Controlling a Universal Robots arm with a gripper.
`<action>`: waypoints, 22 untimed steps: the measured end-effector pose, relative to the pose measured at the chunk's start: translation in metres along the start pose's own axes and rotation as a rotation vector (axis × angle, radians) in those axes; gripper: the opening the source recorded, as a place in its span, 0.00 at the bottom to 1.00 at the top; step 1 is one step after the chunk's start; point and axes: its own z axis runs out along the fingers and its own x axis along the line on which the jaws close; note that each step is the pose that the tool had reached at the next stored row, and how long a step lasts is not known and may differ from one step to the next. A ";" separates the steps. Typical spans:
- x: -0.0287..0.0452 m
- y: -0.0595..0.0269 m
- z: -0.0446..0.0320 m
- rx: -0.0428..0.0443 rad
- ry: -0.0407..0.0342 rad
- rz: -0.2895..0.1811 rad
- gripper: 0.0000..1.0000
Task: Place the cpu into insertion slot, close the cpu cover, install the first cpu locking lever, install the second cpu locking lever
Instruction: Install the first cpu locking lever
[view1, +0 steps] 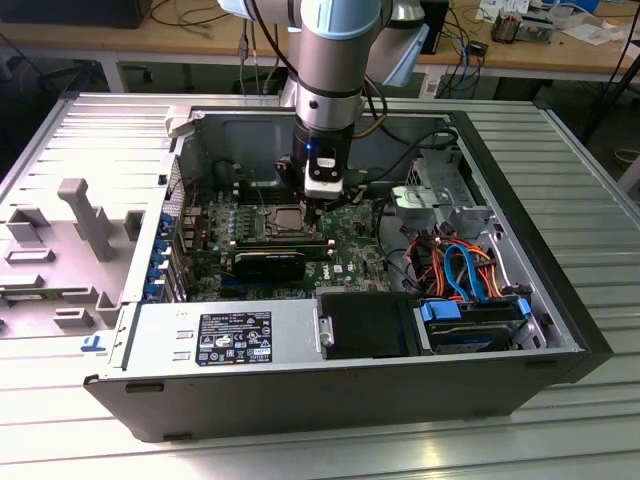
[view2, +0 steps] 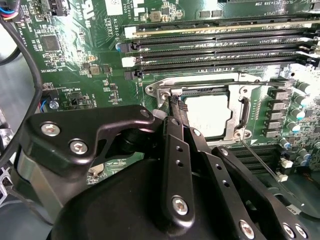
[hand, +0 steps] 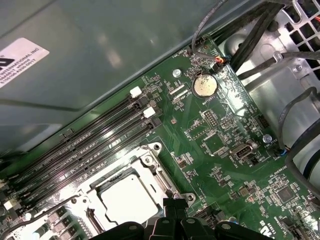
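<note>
Exterior view: black pincer (view1: 316, 208), tips pressed together, at three o'clock of the thin silvery metal cpu cover (view1: 284, 216). Likely stiff and light; best pushed at its rim.

The exterior view looks down from high and well back on the whole open grey metal computer case (view1: 300, 395). Both wrist views sit close above the green circuit board (view2: 90, 45) (hand: 225, 145), looking past the black metal gripper (view2: 176, 107) (hand: 172, 204), apparently at differing angles. They share the square silvery-rimmed dark socket (view2: 235, 131) (hand: 150, 162) and the long black memory slots (view2: 215, 47) (hand: 95, 135).
</note>
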 end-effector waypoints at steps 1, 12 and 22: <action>0.0000 0.0000 0.0000 0.0001 -0.0001 -0.003 0.11; 0.0000 0.0000 0.0001 0.0009 -0.0012 -0.024 0.11; 0.0000 0.0000 0.0001 0.0012 -0.0018 -0.038 0.11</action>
